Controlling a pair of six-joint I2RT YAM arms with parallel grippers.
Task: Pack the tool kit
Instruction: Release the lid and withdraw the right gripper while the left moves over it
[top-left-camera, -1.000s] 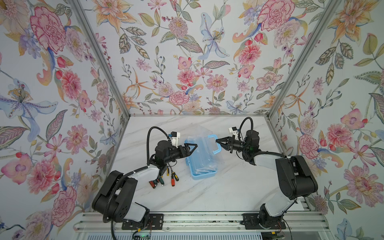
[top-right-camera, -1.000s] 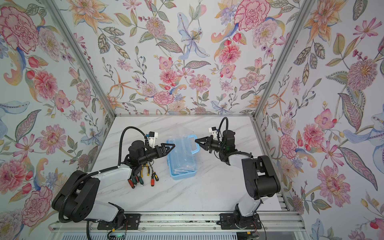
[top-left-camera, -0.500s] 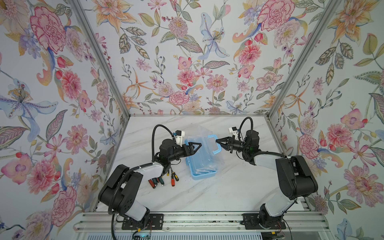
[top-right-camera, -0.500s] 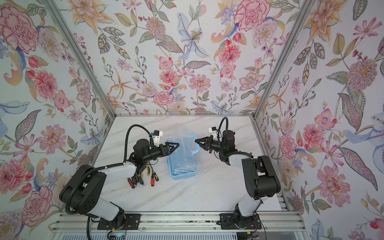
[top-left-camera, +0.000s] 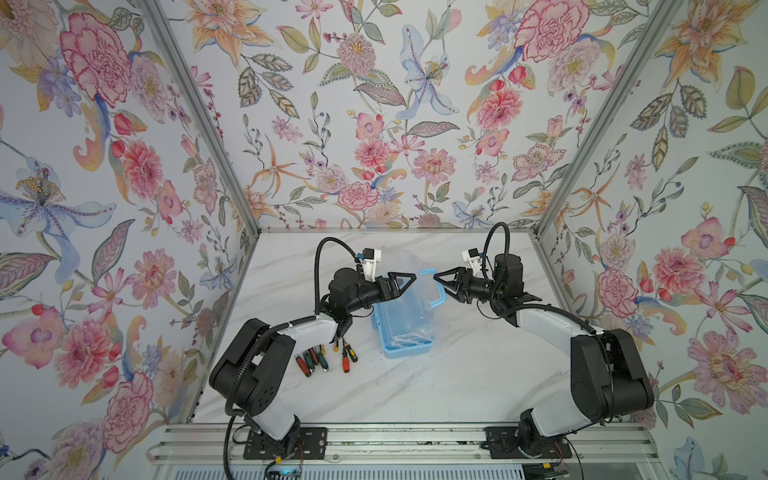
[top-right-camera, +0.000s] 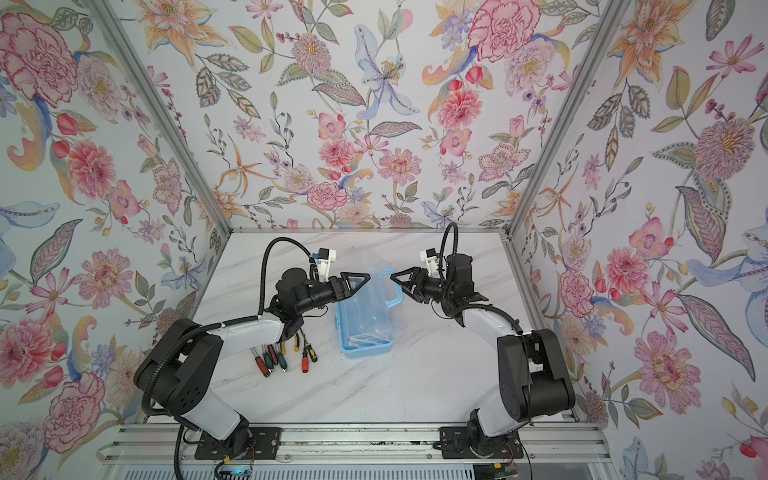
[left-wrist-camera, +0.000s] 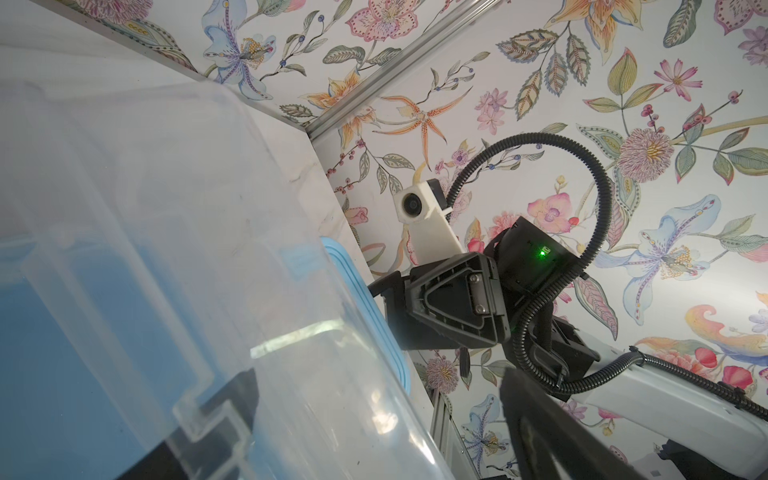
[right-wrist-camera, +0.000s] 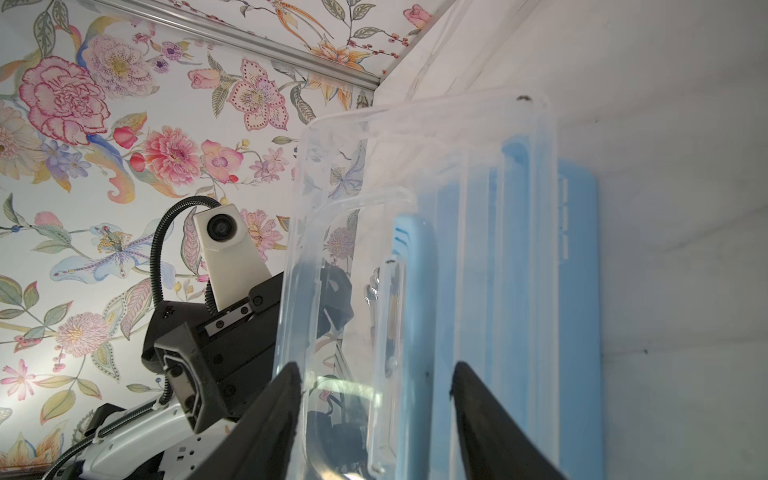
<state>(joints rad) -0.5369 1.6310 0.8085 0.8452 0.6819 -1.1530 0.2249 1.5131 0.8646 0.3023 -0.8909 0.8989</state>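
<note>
The tool kit (top-left-camera: 405, 332) (top-right-camera: 365, 332), a small light-blue box, lies mid-table with its transparent lid (top-left-camera: 399, 266) (left-wrist-camera: 166, 208) (right-wrist-camera: 419, 141) raised. Its blue handle (top-left-camera: 435, 291) (right-wrist-camera: 415, 291) points right. My left gripper (top-left-camera: 409, 284) (top-right-camera: 362, 284) (left-wrist-camera: 378, 386) is open. In the left wrist view one finger (left-wrist-camera: 232, 399) shows through the lid and the other stands outside it. My right gripper (top-left-camera: 438, 279) (top-right-camera: 397, 279) (right-wrist-camera: 374, 368) is open, its jaws apart on either side of the lid edge and handle. Several screwdrivers (top-left-camera: 324, 357) (top-right-camera: 282, 357) lie on the table left of the box.
The white marble table (top-left-camera: 457, 374) is walled by flowered panels on three sides. A metal rail (top-left-camera: 374, 440) runs along the front. My left forearm (top-left-camera: 307, 330) lies over the far ends of the screwdrivers.
My right gripper was shut at the handle end of the lid and now stands open. My left gripper has moved right, over the box to the raised lid.
</note>
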